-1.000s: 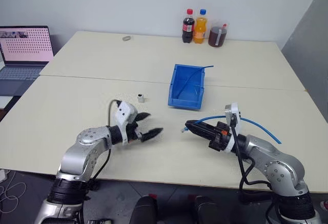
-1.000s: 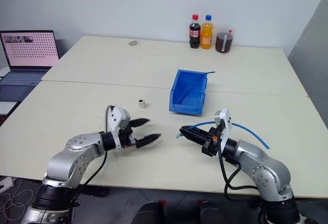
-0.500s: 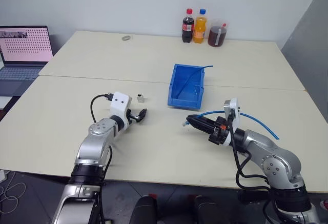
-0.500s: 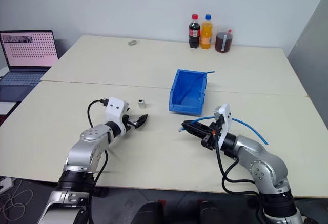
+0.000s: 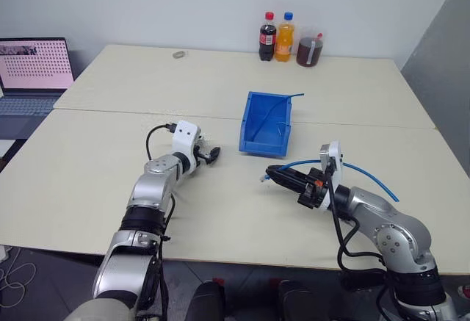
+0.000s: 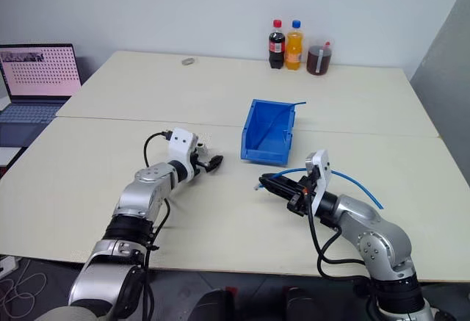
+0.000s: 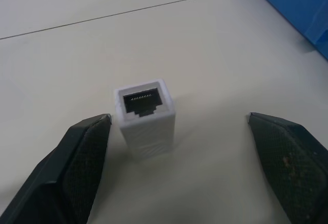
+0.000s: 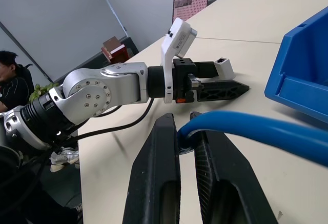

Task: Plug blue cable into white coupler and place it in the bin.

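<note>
White boxy plastic coupler [image 7: 145, 117] stands socket-up, centre of left wrist view, between the spread left gripper [image 7: 179, 170] fingers, nearer the left one; right gripper [image 8: 185, 168], clamping the light-blue cable [image 8: 246, 129], sits farther.

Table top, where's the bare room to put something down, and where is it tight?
Free: the far table stretch between the laptop and the bottles, and the near-left corner. Crowded: the middle, where the open left gripper flanks the white coupler, beside the bin and the right gripper holding the blue cable.
</note>
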You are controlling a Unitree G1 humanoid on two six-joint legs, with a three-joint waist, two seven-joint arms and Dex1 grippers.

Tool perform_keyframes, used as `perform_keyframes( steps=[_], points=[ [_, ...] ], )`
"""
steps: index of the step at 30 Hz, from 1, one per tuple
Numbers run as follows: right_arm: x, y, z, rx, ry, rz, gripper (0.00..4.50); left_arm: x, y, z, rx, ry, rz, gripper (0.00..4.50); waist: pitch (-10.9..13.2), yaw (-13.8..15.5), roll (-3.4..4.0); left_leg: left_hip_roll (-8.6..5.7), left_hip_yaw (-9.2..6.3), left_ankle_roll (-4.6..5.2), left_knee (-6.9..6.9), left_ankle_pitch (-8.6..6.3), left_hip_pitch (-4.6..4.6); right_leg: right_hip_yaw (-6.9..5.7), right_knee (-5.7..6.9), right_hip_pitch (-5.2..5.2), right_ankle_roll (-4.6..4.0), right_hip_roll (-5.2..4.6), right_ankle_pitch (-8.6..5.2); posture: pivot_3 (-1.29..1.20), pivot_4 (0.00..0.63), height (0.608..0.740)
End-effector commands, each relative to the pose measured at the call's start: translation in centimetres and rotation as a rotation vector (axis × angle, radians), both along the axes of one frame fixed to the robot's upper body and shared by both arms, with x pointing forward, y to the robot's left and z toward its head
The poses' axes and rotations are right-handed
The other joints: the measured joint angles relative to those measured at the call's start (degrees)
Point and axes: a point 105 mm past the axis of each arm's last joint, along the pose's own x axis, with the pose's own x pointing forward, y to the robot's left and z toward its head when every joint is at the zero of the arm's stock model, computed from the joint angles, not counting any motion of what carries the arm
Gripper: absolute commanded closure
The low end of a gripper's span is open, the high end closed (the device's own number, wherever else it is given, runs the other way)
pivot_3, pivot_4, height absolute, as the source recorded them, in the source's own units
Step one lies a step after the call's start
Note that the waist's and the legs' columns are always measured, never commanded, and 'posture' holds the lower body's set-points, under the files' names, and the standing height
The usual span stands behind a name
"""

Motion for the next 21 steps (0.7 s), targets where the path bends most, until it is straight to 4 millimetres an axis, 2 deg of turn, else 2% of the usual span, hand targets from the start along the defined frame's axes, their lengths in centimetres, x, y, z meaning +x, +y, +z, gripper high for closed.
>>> perform_keyframes(
  steps=[1, 14, 20, 21],
  points=[
    [-0.4, 0.3, 1.1, 0.011, -0.052, 0.008, 4.39, 0.7, -0.4, 1.3, 0.010, -0.048, 0.002, 0.49, 0.0, 0.0, 0.00, 0.00, 0.00, 0.00, 0.00, 0.00, 0.00, 0.00, 0.00, 0.00, 0.00, 0.00, 0.00, 0.00, 0.150, 0.740],
    [-0.3, 0.3, 1.0, 0.007, -0.053, 0.005, 4.39, 0.8, 0.2, 0.9, 0.031, -0.040, 0.033, 3.65, 0.0, 0.0, 0.00, 0.00, 0.00, 0.00, 0.00, 0.00, 0.00, 0.01, 0.01, 0.00, 0.00, 0.00, 0.00, 0.00, 0.150, 0.740],
    [-0.2, 0.3, 1.0, 0.003, -0.059, -0.001, 4.39, 0.3, 0.3, 0.7, 0.039, -0.035, 0.008, 3.70, 0.0, -0.2, 0.00, 0.01, 0.01, 0.00, 0.00, 0.00, 0.01, 0.01, 0.01, 0.00, 0.00, 0.01, 0.00, 0.00, 0.150, 0.740],
    [-0.4, 0.0, 1.1, -0.011, -0.069, -0.002, 4.39, -0.5, -0.2, 0.9, 0.036, -0.036, -0.064, 3.70, 0.0, -0.2, 0.00, 0.01, 0.01, 0.00, 0.00, 0.00, 0.01, 0.02, 0.02, 0.00, 0.00, 0.01, 0.01, 0.00, 0.150, 0.740]
  ],
)
